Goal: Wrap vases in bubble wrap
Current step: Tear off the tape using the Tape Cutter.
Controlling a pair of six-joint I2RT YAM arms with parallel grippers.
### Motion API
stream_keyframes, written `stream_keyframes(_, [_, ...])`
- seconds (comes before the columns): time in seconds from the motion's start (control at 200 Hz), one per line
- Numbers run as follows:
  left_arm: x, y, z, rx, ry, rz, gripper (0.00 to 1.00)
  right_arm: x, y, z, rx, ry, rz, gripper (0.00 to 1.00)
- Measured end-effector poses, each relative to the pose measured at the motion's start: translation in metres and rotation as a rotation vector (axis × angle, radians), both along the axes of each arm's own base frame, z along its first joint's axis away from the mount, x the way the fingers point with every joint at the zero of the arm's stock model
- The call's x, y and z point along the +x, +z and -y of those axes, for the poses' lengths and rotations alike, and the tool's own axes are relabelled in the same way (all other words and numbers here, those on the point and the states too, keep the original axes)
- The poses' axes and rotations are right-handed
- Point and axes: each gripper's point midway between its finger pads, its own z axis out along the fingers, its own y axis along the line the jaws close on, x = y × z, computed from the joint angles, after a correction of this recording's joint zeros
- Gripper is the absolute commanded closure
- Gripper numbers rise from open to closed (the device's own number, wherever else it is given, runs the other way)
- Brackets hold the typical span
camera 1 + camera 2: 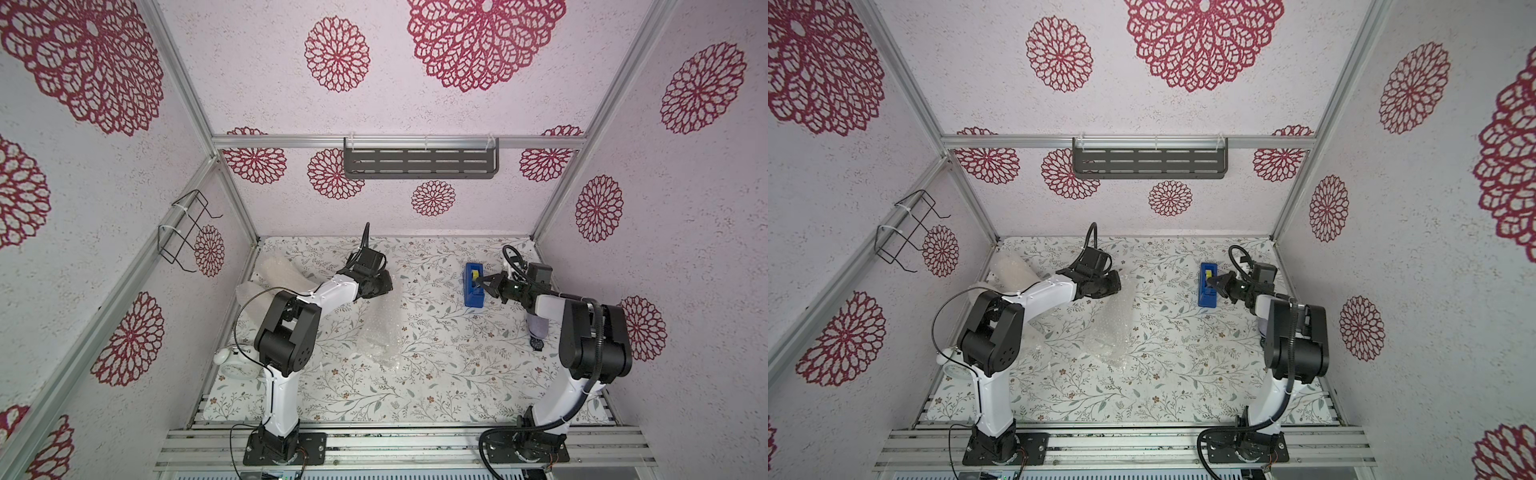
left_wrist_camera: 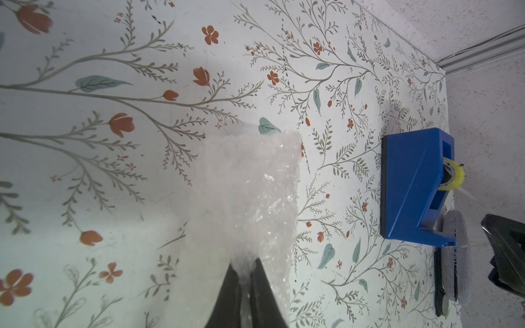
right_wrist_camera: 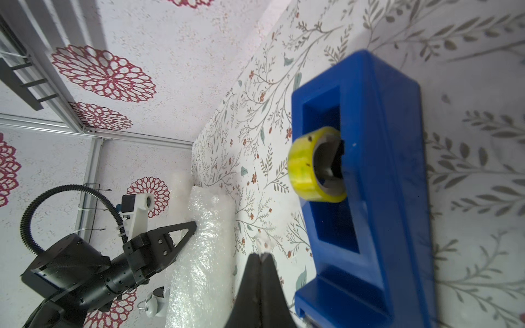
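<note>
My left gripper (image 2: 245,265) is shut on one end of a crinkly bubble wrap (image 2: 250,198) roll. In both top views the roll (image 1: 376,328) (image 1: 1113,328) runs from that gripper (image 1: 388,286) toward the table's front. A second bubble wrap bundle (image 1: 276,272) lies at the back left by the wall. The vases are hidden; what the wraps hold cannot be made out. My right gripper (image 3: 260,255) (image 1: 478,283) is shut beside the blue tape dispenser (image 3: 383,170), with a small clear scrap of tape pinched at its tips.
The dispenser (image 1: 471,301) with its yellow roll (image 3: 312,164) stands at the back right. A grey-lilac rounded object (image 1: 538,326) and a black wristwatch (image 1: 537,344) lie under the right arm. A white alarm clock (image 1: 232,361) sits by the left arm's base.
</note>
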Motion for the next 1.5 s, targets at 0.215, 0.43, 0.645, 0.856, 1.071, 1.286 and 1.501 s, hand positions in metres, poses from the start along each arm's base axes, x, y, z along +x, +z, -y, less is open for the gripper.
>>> stream_keyframes(0.215, [0.0,0.0,0.0,0.002,-0.002,0.001,0.91,-0.022,0.034,0.005,-0.028,-0.035,0.08,1.0])
stream_keyframes(0.43, [0.0,0.0,-0.001,0.001,-0.001,0.002,0.91,-0.053,0.021,0.007,-0.063,-0.065,0.038,1.0])
stream_keyframes(0.645, [0.0,0.0,-0.001,0.003,-0.001,0.002,0.91,-0.082,-0.01,0.007,-0.074,-0.091,-0.043,1.0])
stream_keyframes(0.856, [0.0,-0.001,-0.001,0.005,0.002,0.002,0.93,-0.103,-0.055,0.006,-0.062,-0.13,-0.13,1.0])
stream_keyframes(1.071, [0.001,-0.001,-0.003,0.013,0.007,0.001,0.93,-0.096,-0.085,-0.003,-0.015,-0.207,-0.161,1.0])
stream_keyframes(1.286, [0.001,-0.001,-0.006,0.025,0.016,0.002,0.93,-0.089,-0.092,-0.013,0.048,-0.321,-0.147,1.0])
stream_keyframes(1.501, [0.001,-0.002,-0.007,0.031,0.02,0.003,0.94,-0.077,-0.098,-0.025,0.124,-0.388,-0.14,1.0])
